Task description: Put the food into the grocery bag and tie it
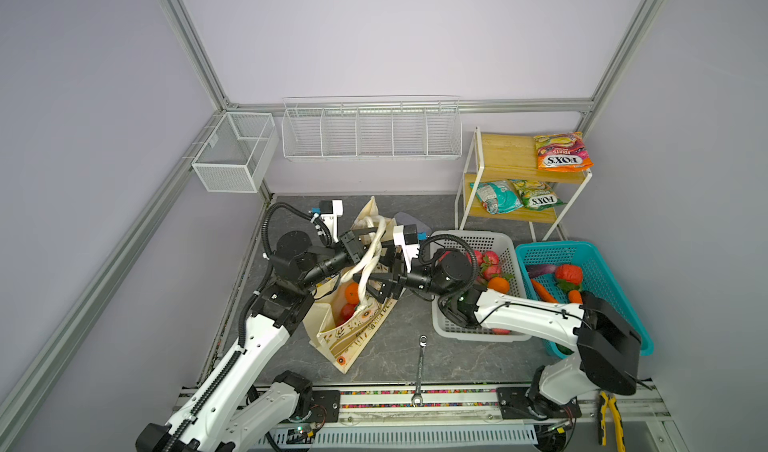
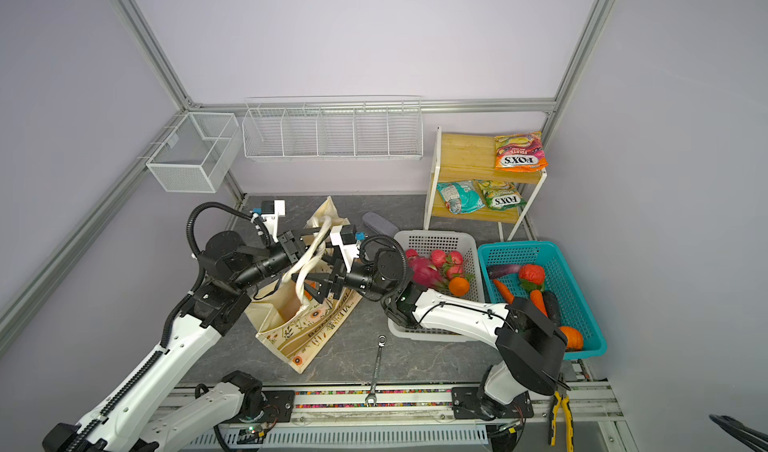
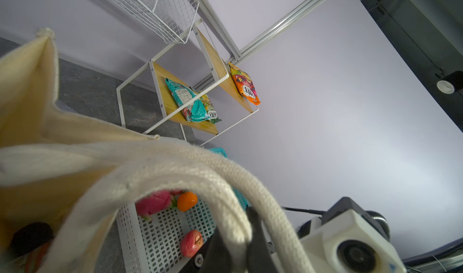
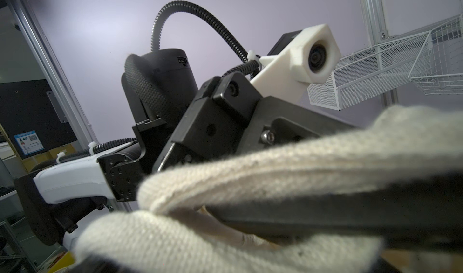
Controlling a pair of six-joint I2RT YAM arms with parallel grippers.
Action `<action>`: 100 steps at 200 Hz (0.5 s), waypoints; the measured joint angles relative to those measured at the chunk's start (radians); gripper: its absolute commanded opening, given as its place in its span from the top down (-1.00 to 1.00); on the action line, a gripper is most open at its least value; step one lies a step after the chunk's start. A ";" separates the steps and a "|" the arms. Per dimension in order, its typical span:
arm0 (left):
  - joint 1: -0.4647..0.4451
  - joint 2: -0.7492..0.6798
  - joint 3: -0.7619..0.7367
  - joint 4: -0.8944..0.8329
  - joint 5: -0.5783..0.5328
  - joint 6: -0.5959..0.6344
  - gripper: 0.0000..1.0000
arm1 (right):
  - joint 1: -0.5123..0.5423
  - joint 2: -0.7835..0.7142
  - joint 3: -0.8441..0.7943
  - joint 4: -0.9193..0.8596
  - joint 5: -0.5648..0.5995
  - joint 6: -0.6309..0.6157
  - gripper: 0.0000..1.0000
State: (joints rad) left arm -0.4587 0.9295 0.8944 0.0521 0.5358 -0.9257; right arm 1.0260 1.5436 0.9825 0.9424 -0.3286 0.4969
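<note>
grocery bag (image 1: 353,342): canvas cloth, matt, coarse weave
handles (image 1: 371,254): thick woven cord, rough
snack packets (image 1: 563,152): glossy plastic film
grey basket (image 1: 469,237): perforated plastic
teal basket (image 1: 544,252): perforated plastic
shelf (image 1: 505,149): wood boards, white metal frame
table (image 1: 457,358): dark stone-look, matt
spanner (image 1: 421,362): shiny metal

Lilac walls (image 1: 395,34), grey marbled tabletop (image 1: 457,354), wooden shelf (image 1: 507,151).

A silver wrench (image 1: 420,366) lies on the dark marbled counter (image 1: 395,348) near its front edge. A grey perforated basket (image 1: 478,333) stands there just beside a teal basket (image 1: 544,249). Behind them is a two-level wooden shelf (image 1: 505,151), a long wire rack (image 1: 372,132) and a mesh box (image 1: 232,155) hang on the wall, and yellow-handled pliers (image 1: 610,412) lie at the front rail.
</note>
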 measured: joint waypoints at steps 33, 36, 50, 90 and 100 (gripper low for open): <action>0.001 -0.026 -0.019 -0.003 -0.044 0.019 1.00 | 0.010 0.000 0.001 -0.009 0.033 0.003 -1.00; 0.001 -0.028 -0.020 -0.003 -0.048 0.020 1.00 | 0.011 0.000 0.001 -0.010 0.034 0.004 -1.00; 0.001 -0.038 -0.029 -0.002 -0.063 0.025 1.00 | 0.014 0.000 0.001 -0.011 0.040 0.011 -0.99; 0.001 -0.061 -0.036 -0.010 -0.100 0.047 1.00 | 0.018 0.000 0.001 -0.010 0.044 0.036 -0.98; 0.001 -0.068 -0.035 -0.021 -0.110 0.055 1.00 | 0.019 0.000 0.001 -0.010 0.044 0.043 -0.98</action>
State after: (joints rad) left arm -0.4580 0.8616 0.8589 0.0315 0.4255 -0.8703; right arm 1.0454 1.5436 0.9836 0.9321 -0.2844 0.5396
